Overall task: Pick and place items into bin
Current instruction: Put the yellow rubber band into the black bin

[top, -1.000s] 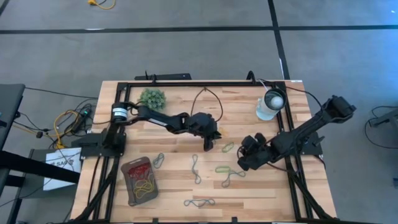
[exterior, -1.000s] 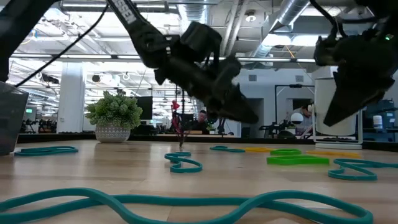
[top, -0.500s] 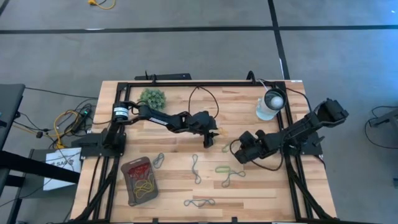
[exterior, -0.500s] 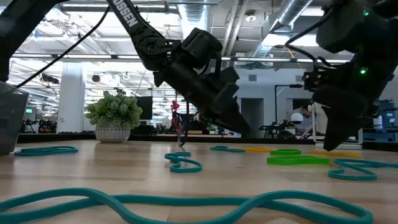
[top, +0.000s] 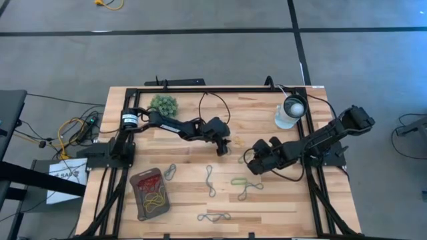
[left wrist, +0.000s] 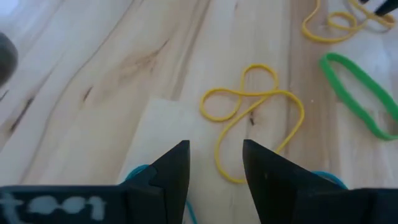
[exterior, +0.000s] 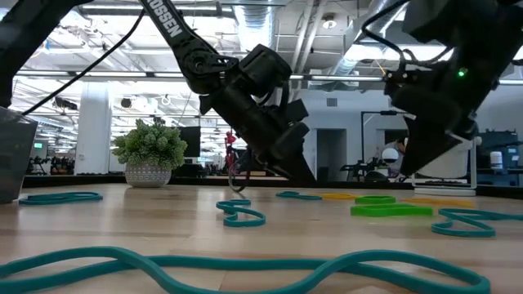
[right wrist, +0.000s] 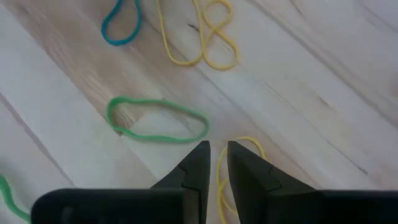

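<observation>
Left gripper spread, a twisted yellow rubber band just ahead, partly cut off between its fingers; right gripper narrowly parted, apparently holding nothing; bin well apart

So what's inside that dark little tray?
The tray holds a tangle of yellow bands and red ones. Anything buried beneath them can't be seen from above.

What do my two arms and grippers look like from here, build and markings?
Both arms are dark, jointed links with black cables running along them. The left arm has a white band near its base and white lettering on a link. The right arm shows a small green light. Each gripper, left and right, has two dark, wedge-shaped fingers.
</observation>
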You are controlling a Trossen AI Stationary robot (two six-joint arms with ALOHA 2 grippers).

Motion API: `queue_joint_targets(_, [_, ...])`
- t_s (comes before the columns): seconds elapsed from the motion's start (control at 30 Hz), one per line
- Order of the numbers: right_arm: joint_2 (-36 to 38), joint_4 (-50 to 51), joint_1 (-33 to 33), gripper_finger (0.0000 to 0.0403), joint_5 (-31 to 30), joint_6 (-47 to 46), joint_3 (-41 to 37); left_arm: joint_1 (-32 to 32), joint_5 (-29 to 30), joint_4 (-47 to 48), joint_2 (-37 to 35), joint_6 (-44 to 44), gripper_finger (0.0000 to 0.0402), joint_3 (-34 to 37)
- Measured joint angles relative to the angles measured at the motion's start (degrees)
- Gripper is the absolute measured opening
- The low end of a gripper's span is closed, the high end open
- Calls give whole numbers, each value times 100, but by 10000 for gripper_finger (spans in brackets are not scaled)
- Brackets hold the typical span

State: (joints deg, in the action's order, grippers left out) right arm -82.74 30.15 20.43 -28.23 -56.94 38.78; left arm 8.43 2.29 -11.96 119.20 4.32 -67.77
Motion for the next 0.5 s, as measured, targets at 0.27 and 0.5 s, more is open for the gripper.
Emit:
queue_joint_targets(0.27, [0, -43, 17, 51, -26, 193, 81, -20, 20, -80, 306, 121, 138, -78])
queue_joint_targets(0.5, [-2, -5, 17, 51, -35, 204, 81, -27, 224, -202, 789, 297, 133, -371])
